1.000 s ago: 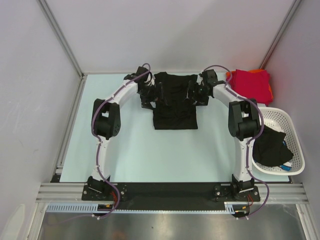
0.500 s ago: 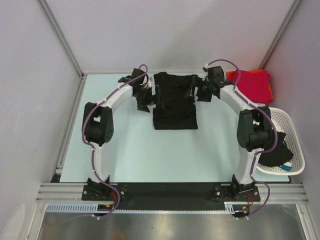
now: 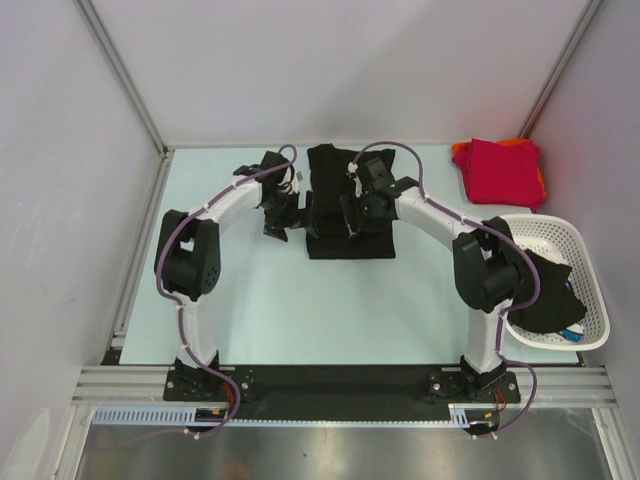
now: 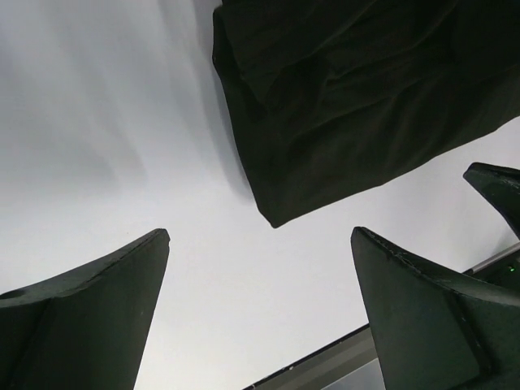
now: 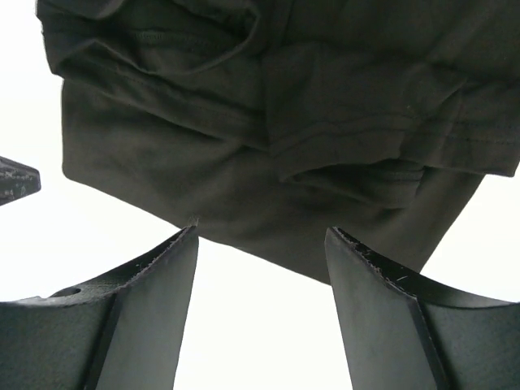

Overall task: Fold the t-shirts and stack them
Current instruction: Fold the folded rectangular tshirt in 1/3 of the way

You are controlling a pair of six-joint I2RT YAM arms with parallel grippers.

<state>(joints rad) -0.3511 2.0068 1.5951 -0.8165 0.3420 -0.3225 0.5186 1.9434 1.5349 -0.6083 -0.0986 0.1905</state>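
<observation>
Folding: we should pinch the black shirt [image 3: 345, 243] at both near corners.
Left pincer [image 4: 260, 236]: wide open, empty.
Right pincer [image 5: 262, 231]: jaws apart, empty.

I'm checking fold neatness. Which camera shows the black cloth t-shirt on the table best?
The top external view: the black cloth t-shirt shows nearly whole, a folded rectangle, with both grippers over parts of it. The left wrist view catches one corner; the right wrist view shows layered edges and seams close up.
</observation>
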